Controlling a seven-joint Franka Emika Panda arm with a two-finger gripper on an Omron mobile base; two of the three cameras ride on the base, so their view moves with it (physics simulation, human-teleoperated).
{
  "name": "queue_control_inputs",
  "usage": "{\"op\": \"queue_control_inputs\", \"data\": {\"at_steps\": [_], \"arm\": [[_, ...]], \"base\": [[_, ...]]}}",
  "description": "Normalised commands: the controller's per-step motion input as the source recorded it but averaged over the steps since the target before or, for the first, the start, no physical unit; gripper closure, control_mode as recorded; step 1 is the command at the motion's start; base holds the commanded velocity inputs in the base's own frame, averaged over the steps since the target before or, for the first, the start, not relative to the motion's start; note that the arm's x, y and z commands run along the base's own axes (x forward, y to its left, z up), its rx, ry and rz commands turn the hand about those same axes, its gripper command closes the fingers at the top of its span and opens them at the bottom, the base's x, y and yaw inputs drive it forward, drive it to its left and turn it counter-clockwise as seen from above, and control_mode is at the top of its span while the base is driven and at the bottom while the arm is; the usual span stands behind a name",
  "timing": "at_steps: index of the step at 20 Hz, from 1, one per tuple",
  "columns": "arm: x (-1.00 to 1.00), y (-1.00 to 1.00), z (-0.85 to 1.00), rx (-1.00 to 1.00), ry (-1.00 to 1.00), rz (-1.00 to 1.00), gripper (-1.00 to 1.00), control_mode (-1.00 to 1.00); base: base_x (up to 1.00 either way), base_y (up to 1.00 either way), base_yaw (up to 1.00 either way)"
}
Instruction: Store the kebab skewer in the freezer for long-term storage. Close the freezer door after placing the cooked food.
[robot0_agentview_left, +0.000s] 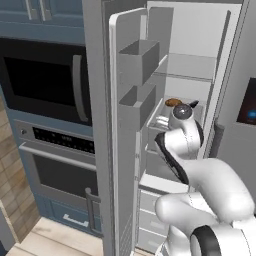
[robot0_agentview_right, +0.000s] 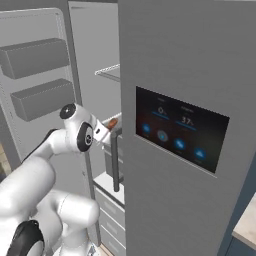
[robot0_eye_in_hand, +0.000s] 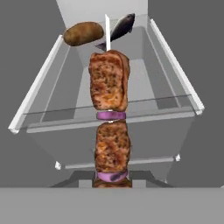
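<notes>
The gripper is clamped on the kebab skewer, holding it out at the open freezer, in front of a glass shelf. A potato and a dark fish lie at the back. The freezer door stands wide open.

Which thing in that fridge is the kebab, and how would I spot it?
Look into the open freezer, at the glass shelf where the white arm ends. The kebab skewer is in the gripper: browned meat chunks with purple slices on a pale stick, unlike the tan lump and dark item behind it.
</notes>
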Motion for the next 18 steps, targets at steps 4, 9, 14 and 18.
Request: {"op": "queue_control_inputs", "data": {"at_steps": [4,9,14,18], "arm": [[0.69,-0.21,0.00,0.00,0.05,0.00,1.00,-1.00],[0.67,-0.25,-0.03,0.00,0.10,0.00,1.00,-1.00],[0.61,-0.18,-0.10,0.00,0.10,0.00,1.00,-1.00],[0.48,-0.14,-0.17,0.00,0.04,0.00,1.00,-1.00]], "base": [[0.00,0.00,0.00],[0.00,0.00,0.00],[0.00,0.00,0.00],[0.00,0.00,0.00]]}}
